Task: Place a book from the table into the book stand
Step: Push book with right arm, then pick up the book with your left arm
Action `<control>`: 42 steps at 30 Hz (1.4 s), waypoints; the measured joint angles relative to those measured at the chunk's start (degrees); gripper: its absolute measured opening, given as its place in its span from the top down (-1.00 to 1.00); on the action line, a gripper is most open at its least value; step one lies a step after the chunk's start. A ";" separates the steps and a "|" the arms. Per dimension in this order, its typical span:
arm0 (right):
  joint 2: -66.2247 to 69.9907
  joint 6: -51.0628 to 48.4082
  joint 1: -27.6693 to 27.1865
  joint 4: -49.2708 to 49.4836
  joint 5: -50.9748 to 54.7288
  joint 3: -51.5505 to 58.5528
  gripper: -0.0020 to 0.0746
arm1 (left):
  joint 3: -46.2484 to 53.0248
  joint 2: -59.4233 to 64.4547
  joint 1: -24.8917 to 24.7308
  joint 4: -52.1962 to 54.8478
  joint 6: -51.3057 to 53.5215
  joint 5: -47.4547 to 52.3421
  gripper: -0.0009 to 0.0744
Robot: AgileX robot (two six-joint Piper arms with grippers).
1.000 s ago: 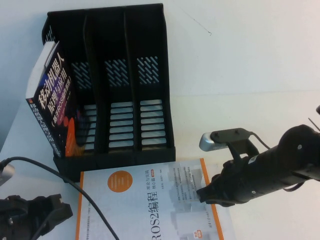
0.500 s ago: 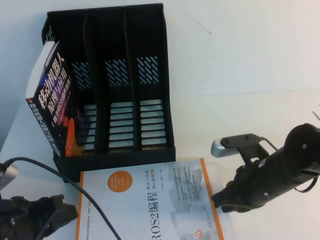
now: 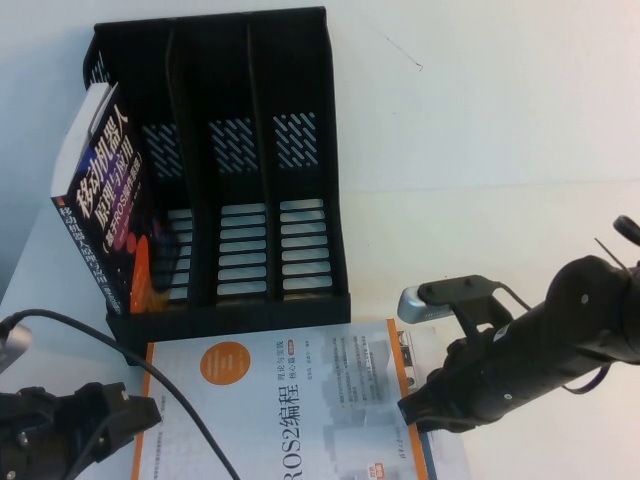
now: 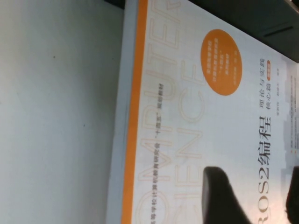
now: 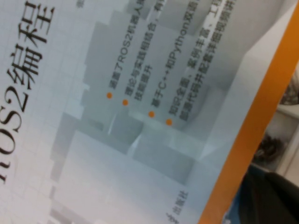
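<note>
Book (image 3: 300,405) slid left; right gripper (image 3: 415,412) at its edge, left gripper (image 3: 130,418) beside; left jaws part open, right jaws shut.

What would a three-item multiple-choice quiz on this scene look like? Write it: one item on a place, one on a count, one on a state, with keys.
1. Where does the dark book stand?
A. The stand's leftmost slot
B. Its middle slot
C. Flat on the table

2. How many slots has the book stand?
A. Two
B. Three
C. Five

3. How does the white and orange book lie?
A. Upright in the stand
B. Flat on the table before the stand
C. Lifted in the air

Key: 1 A, it leans in the left end slot. 2 B, two dividers make three slots. 3 B, its cover faces up, with the right gripper at its right edge and the left gripper by its left edge.
</note>
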 joint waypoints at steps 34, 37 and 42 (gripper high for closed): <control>-37.72 -2.13 -8.54 -5.29 11.67 1.69 0.93 | -8.78 21.85 26.68 0.01 15.49 27.71 -0.35; -40.32 -1.67 -8.54 -6.18 11.95 2.90 0.93 | -9.31 26.39 24.67 -0.22 17.09 27.80 -0.38; -42.39 -1.46 -8.54 -6.89 13.23 4.18 0.93 | -11.36 32.33 21.64 -0.44 18.26 28.04 -0.39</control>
